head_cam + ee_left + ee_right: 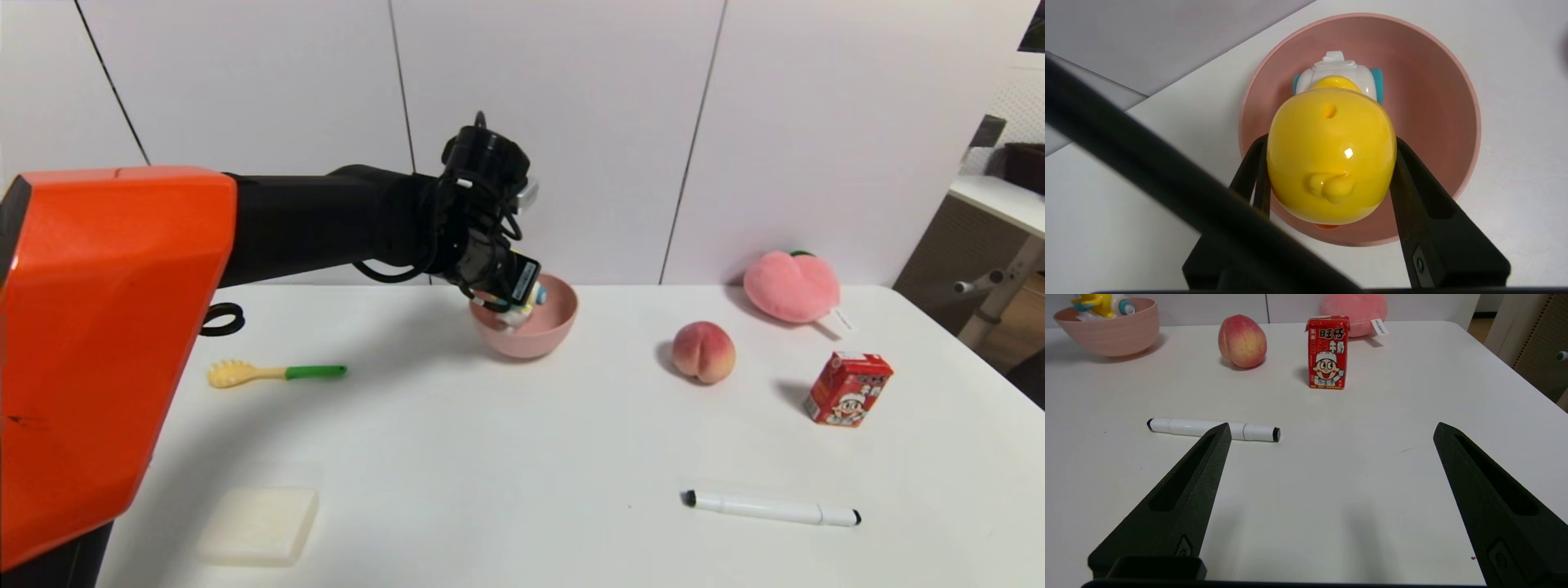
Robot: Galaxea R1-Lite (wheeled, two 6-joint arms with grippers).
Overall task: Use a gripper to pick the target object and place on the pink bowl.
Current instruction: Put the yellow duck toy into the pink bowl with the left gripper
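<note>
The yellow duck toy (1331, 155) on its white car with blue wheels hangs inside the pink bowl (1437, 102), and my left gripper (1331, 143) is shut on its round head, one black finger on each side. From the head camera the left gripper (510, 298) reaches over the near left rim of the pink bowl (555, 327) at the table's back centre, and only a bit of the duck toy (522, 314) shows. The right wrist view shows the duck toy (1102, 304) over the bowl (1110, 330) far off. My right gripper (1331, 430) stands open low over bare table.
A peach (704, 351), a pink plush peach (790, 286) and a red milk carton (847, 389) lie right of the bowl. A white marker (771, 508) lies near the front. A yellow-green pasta fork (273, 373) and a white block (260, 524) are on the left.
</note>
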